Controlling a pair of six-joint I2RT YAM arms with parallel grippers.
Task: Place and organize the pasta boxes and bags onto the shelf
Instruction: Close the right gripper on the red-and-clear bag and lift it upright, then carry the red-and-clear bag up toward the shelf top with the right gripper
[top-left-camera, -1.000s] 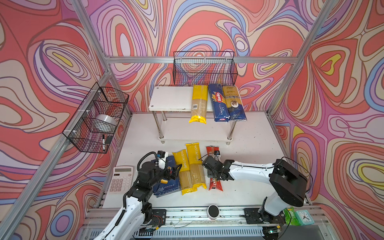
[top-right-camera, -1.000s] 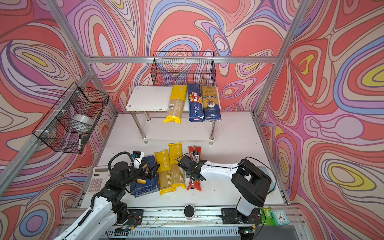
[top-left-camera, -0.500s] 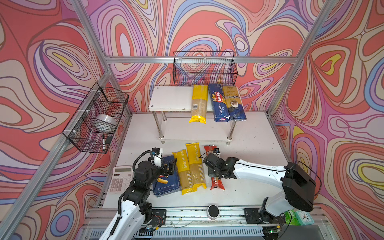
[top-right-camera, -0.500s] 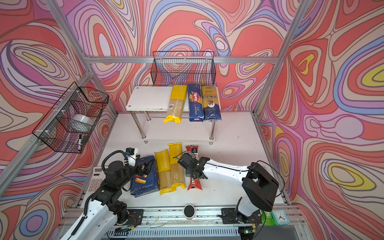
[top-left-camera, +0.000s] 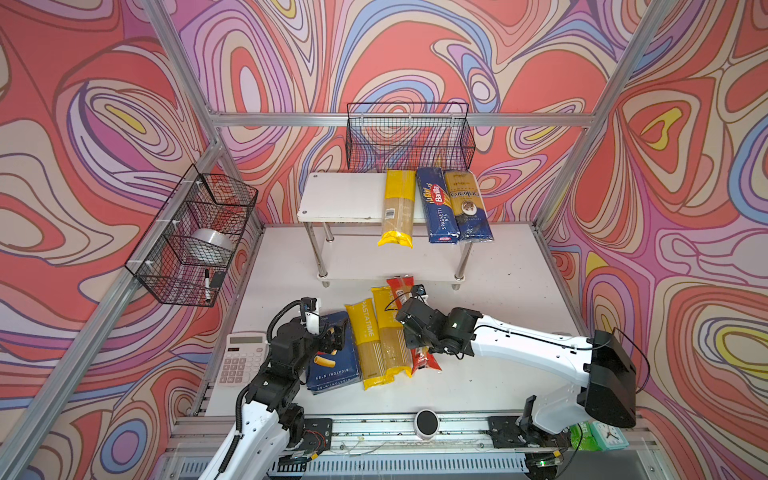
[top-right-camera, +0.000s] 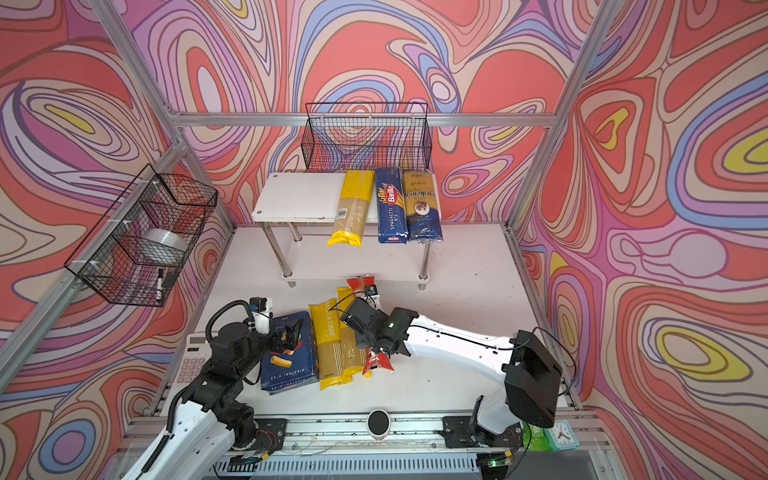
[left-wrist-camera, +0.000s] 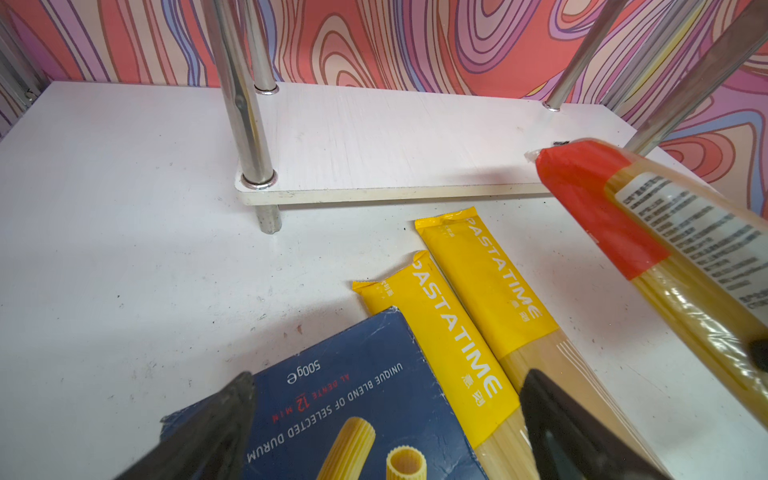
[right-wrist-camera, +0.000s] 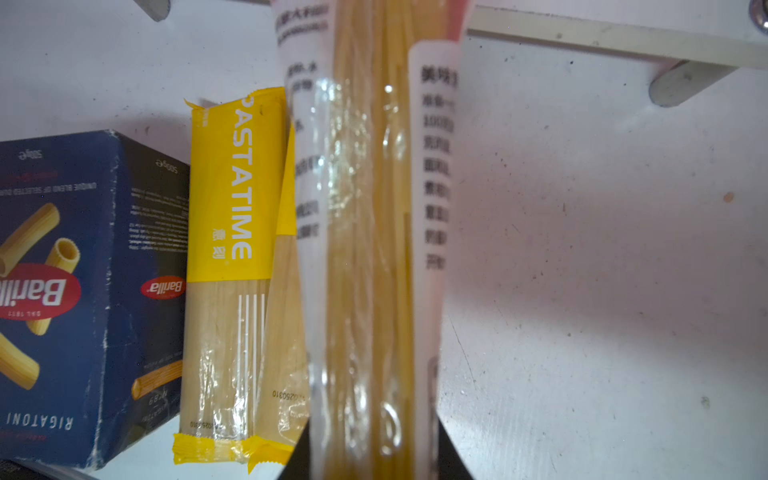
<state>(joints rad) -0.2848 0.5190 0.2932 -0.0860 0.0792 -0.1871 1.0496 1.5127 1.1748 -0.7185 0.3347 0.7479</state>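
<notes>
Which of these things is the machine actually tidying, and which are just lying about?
Job: shelf, rigatoni box, spaghetti box, three yellow bags, red bag, gold-and-navy bag.
Lying about: calculator, two wire baskets, tape roll, marker, clock.

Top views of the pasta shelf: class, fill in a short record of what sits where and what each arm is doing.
Top board: yellow bag, spaghetti box, gold-and-navy bag, side by side
Table: rigatoni box, two more yellow bags alongside
Right gripper: fingers shut on red bag, its far end at the lower board's edge
Left gripper: fingers open above rigatoni box
</notes>
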